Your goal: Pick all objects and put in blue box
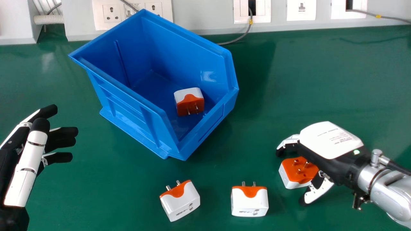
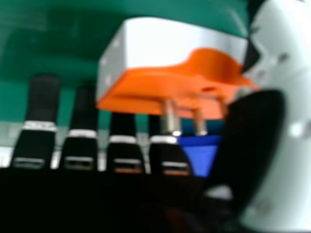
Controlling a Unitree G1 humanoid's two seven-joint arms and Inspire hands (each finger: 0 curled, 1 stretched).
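Blue box (image 1: 128, 106), far & L of ctr, w/ 1 boxed adapter (image 1: 190, 102) in near end. L adapter (image 1: 181, 202) & mid adapter (image 1: 249, 202) on near tbl (image 1: 96, 192). R hand (image 1: 330, 141) loosely open around R adapter (image 1: 297, 175), near R. L hand (image 1: 25, 163) at L, relaxed.

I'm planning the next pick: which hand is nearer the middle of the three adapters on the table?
Right. The right hand is right of the middle adapter, at the rightmost adapter; the left hand is farther off, out beyond the leftmost adapter.

Room between right hand (image 1: 330, 141) and blue box (image 1: 210, 123)
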